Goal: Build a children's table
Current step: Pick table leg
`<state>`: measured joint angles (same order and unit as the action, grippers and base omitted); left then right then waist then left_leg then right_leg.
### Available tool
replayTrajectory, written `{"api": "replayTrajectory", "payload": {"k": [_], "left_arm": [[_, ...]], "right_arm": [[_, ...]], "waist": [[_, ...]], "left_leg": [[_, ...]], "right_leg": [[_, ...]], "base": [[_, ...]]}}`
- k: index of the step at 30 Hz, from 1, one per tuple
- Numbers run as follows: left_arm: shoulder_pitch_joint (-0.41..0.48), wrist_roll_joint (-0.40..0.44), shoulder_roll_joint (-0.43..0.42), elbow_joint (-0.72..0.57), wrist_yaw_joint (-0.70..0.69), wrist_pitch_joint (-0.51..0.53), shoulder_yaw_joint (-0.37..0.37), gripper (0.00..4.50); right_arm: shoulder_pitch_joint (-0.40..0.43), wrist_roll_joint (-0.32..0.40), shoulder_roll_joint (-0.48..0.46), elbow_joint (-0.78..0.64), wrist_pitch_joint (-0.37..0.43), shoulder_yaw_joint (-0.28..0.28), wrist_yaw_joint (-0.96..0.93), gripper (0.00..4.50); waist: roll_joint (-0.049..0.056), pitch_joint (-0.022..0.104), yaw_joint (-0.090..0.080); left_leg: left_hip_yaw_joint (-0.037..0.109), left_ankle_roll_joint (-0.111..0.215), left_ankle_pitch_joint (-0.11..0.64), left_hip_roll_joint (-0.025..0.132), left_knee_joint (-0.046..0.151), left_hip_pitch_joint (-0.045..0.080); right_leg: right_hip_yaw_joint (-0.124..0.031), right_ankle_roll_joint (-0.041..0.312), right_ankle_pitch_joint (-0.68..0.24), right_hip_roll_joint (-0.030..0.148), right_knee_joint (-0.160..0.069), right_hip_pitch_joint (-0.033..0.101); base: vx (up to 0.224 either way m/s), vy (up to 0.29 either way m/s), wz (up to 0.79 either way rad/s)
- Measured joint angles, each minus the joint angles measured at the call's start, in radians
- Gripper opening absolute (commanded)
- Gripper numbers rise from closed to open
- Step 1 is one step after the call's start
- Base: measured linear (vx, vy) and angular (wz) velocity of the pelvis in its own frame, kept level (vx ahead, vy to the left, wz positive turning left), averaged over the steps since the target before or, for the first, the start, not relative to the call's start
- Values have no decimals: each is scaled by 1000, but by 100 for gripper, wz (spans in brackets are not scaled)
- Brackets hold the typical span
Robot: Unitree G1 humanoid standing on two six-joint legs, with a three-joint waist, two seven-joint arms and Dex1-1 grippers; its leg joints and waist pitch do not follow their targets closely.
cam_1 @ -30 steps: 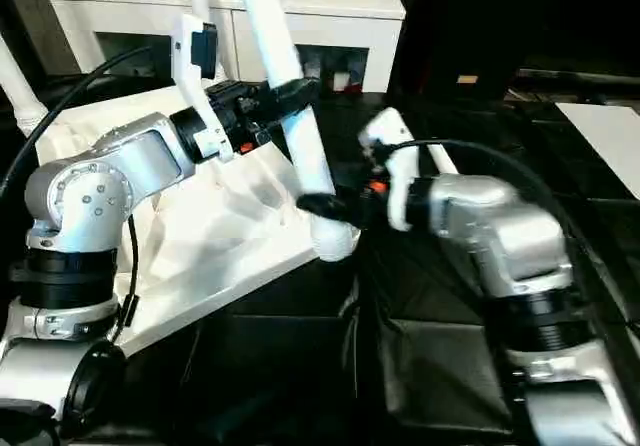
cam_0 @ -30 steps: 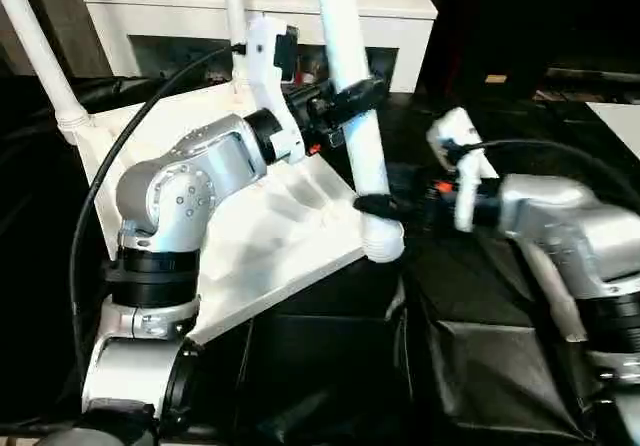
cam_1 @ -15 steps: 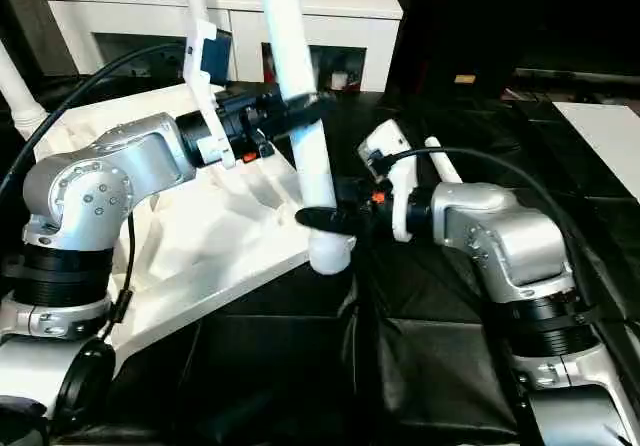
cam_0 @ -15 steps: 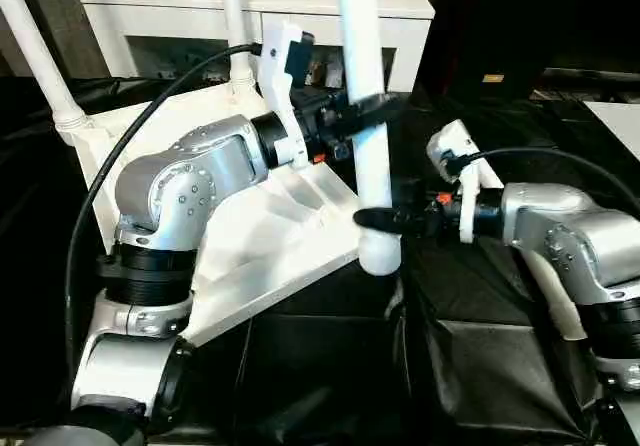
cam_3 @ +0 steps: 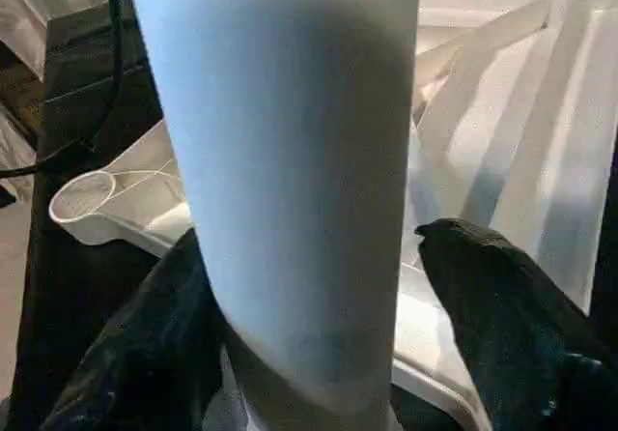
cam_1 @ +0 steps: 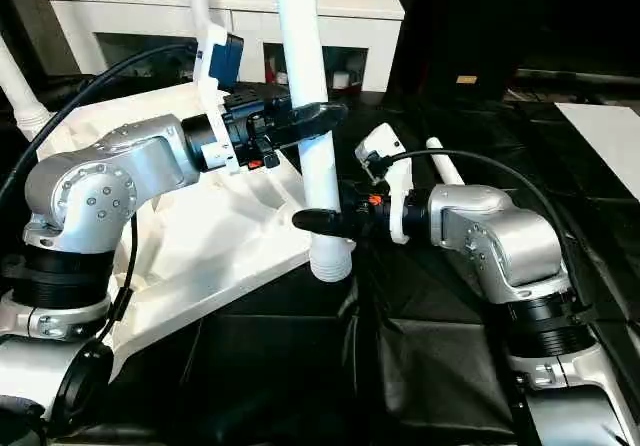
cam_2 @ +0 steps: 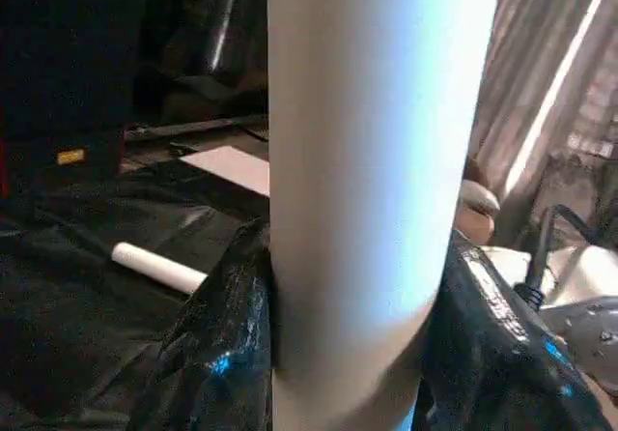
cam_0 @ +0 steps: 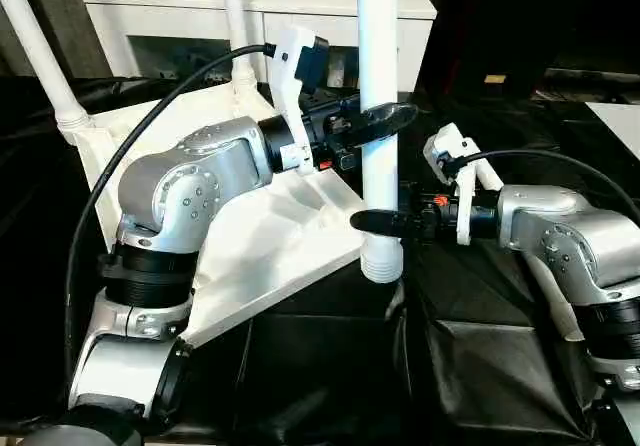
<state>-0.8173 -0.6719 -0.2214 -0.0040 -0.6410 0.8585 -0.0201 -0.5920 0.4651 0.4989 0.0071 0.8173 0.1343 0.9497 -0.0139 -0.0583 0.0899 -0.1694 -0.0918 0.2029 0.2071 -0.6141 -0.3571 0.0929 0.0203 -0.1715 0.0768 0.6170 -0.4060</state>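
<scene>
The white tabletop (cam_0: 262,251) lies underside up, tilted, on the black-draped table. Two white legs stand in its far corners (cam_0: 40,61) (cam_0: 233,26). A third leg (cam_0: 377,46) is held upright in the air by the near right corner, its ribbed lower end (cam_0: 381,264) showing at the tabletop's edge. My left gripper (cam_0: 378,124) is shut on this leg at mid-height, a finger (cam_2: 217,354) pressed to each side. Lower down my right gripper (cam_0: 380,219) is around it too but not yet shut, its fingers (cam_3: 502,315) flanking the tube. An open round socket (cam_3: 82,194) shows on the tabletop.
Another white leg (cam_1: 445,161) lies on the black cloth behind my right forearm. A white cabinet (cam_0: 180,1) stands at the back. A black cable (cam_0: 130,136) loops over the tabletop from my left wrist.
The held leg has swung from leaning left to upright. My left gripper moved right with it, and the leg's lower end shifted slightly along the tabletop's corner.
</scene>
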Motion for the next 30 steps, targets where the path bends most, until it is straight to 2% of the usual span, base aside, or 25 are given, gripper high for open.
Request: {"api": "replayTrajectory", "payload": {"k": [2,7,8,13,14,15,16,18,20,22,27,28,30], "left_arm": [[0,0,-3,0,-6,0,0,175],[0,3,-7,0,-18,-5,-9,175],[0,3,-7,0,-21,-6,-9,175],[0,6,-8,0,-29,-6,-15,175],[0,6,-8,0,-31,-6,-17,175],[0,7,-8,0,-32,-6,-18,175],[0,7,-8,0,-32,-6,-19,175],[0,11,-9,0,-33,-10,-19,175],[0,13,-10,0,-33,-12,-19,175],[0,13,-12,0,-37,-12,-19,175],[0,13,-14,0,-49,-12,-19,175],[0,13,-15,0,-52,-11,-19,175],[0,13,-16,0,-54,-11,-20,175]], "right_arm": [[0,2,-4,0,0,5,5,275],[7,2,-4,-5,1,15,19,244],[8,2,-4,-5,1,16,19,220],[16,-2,3,-26,-2,31,20,191],[19,-4,5,-29,-5,33,20,191],[23,-7,6,-32,-13,33,20,245],[24,-8,6,-32,-17,33,20,257],[27,-14,7,-31,-19,35,19,259],[38,-15,7,-31,-19,38,19,280],[43,-32,13,-31,-24,61,19,287],[43,-42,13,-31,-32,69,18,290],[43,-41,13,-31,-34,68,18,262],[43,-38,13,-31,-34,68,18,252]], "waist": [[0,0,0],[0,0,0],[0,0,0],[0,0,1],[0,0,1],[0,0,1],[0,0,0],[0,0,0],[0,0,0],[0,0,0],[0,0,0],[0,0,0],[0,0,0]], "left_leg": [[0,0,0,0,0,0],[0,0,0,0,0,0],[0,0,0,0,0,0],[0,-1,1,0,0,0],[0,-1,1,0,0,0],[0,-1,1,0,0,0],[0,-1,1,0,0,0],[0,-1,1,0,0,0],[0,-1,1,0,0,0],[0,-1,1,0,0,0],[0,-1,1,0,0,0],[0,-1,1,0,0,0],[0,-1,1,0,0,0]], "right_leg": [[0,0,0,0,0,0],[0,0,0,0,0,0],[0,0,0,0,0,0],[0,0,0,0,0,0],[0,0,0,0,0,0],[0,0,0,0,0,0],[0,0,0,0,0,0],[0,0,0,0,0,0],[0,0,0,0,0,0],[0,0,0,0,0,0],[0,0,0,0,0,0],[0,0,0,0,0,0],[0,0,0,0,0,0]], "base": [[0,0,0],[0,0,0],[0,0,0],[0,0,0],[0,0,0],[0,0,0],[0,0,0],[0,0,0],[0,0,0],[0,0,0],[0,0,0],[0,0,0],[0,0,0]]}}
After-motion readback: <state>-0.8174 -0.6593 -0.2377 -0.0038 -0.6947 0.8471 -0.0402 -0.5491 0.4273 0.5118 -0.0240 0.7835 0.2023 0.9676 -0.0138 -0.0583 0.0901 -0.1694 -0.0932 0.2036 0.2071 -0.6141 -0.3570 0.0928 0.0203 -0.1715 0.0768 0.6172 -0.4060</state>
